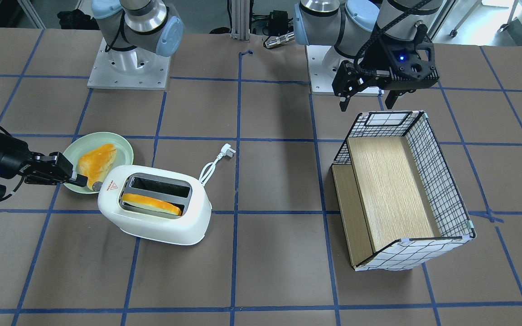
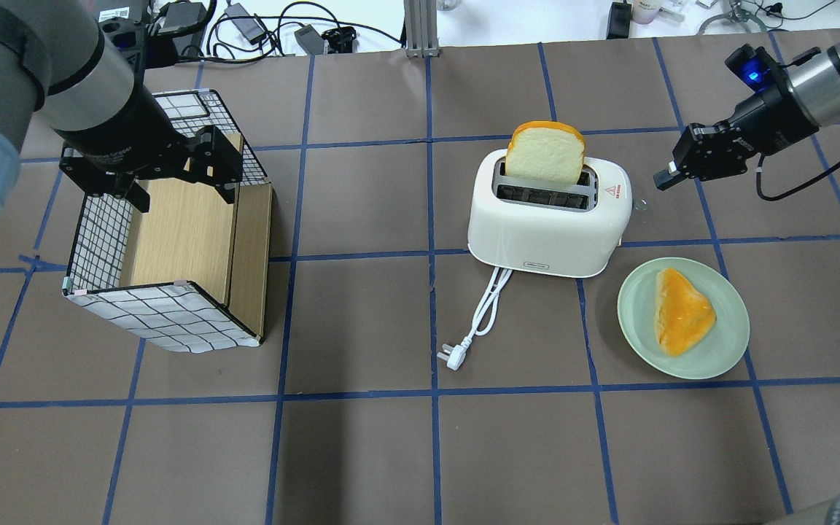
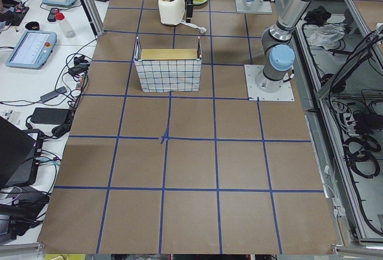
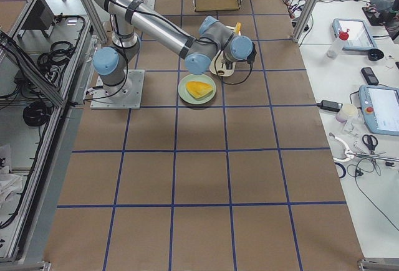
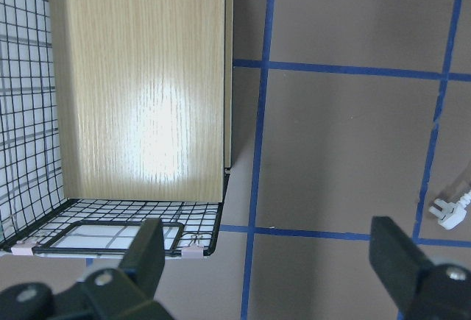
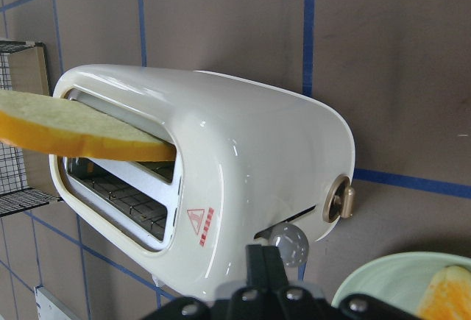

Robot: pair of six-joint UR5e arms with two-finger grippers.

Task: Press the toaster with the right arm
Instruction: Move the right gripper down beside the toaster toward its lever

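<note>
Overhead: the toaster (image 2: 547,219) stands on the desk (image 2: 362,452), with my right end effector (image 2: 664,180) at its 3 o'clock, fingers together, near but not touching. Right wrist: the lever (image 6: 338,199) shows at lower right. I judge this the approach; next, shift onto it and press down.

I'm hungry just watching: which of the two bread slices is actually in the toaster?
The upright slice standing in the toaster, its white face showing; the other slice lies flat on the green plate beside it.

Bread slice (image 2: 682,310) lies on green plate (image 2: 728,332), wire basket (image 2: 161,319) apart
</note>
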